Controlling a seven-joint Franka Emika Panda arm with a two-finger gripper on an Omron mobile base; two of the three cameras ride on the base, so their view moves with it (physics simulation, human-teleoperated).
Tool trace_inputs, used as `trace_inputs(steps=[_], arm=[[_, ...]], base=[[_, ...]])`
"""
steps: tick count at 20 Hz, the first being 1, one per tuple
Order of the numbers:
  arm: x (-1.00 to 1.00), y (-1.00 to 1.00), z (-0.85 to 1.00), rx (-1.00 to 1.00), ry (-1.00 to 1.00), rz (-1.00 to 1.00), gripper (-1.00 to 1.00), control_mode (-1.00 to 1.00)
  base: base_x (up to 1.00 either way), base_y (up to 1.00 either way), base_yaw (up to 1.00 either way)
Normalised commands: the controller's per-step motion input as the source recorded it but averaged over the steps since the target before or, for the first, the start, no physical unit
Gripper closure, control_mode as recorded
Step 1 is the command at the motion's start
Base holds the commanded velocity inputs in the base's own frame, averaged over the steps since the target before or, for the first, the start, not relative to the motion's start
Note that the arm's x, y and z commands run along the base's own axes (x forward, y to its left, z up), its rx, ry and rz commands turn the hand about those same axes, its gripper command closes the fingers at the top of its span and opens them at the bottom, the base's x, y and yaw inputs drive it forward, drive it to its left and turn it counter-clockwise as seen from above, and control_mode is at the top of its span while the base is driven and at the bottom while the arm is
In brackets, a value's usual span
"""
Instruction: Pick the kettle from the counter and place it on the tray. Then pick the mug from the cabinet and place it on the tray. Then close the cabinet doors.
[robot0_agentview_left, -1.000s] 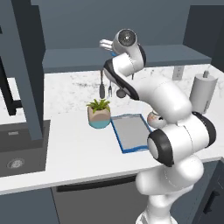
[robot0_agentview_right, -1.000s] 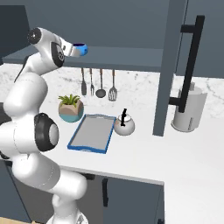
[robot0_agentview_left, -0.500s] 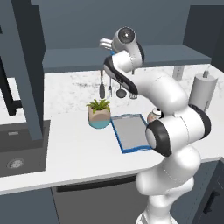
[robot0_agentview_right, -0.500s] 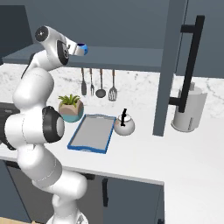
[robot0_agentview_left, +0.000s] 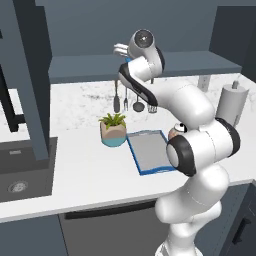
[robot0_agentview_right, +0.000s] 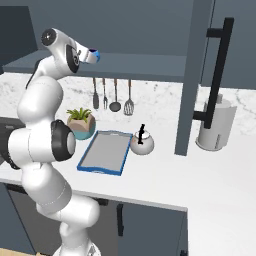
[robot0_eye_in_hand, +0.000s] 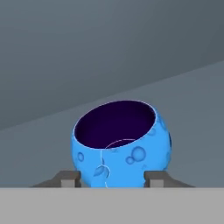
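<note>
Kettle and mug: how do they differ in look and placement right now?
The squat whitish-pink kettle has a black arched handle and knob; the small bright blue mug is open-topped with a dark interior and shows no handle. The kettle sits low on the white speckled counter, touching or just beside the blue-rimmed tray; the mug stands up on the dark slate cabinet shelf, between the fingers. Both are rounded and upright, and neither is on the tray.

Mug (robot0_eye_in_hand: 121, 146): bright blue, bubble-and-leaf relief, dark purple interior. Tray (robot0_agentview_right: 106, 153): blue rim, grey floor. Kettle (robot0_agentview_right: 141, 144): whitish-pink mottled, black handle and knob. Counter (robot0_agentview_right: 210, 175): white, grey speckles. Cabinet (robot0_agentview_left: 150, 30): slate blue-grey.
</note>
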Motion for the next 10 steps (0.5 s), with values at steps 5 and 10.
trace_inputs(steps=[5, 10], arm=[[0.0, -0.08, -0.09, 0.0, 0.0, 0.0, 1.0, -1.0], [0.0, -0.08, -0.08, 0.01, 0.02, 0.0, 1.0, -1.0]], base=[[0.0, 0.0, 0.0], [0.0, 0.0, 0.0]])
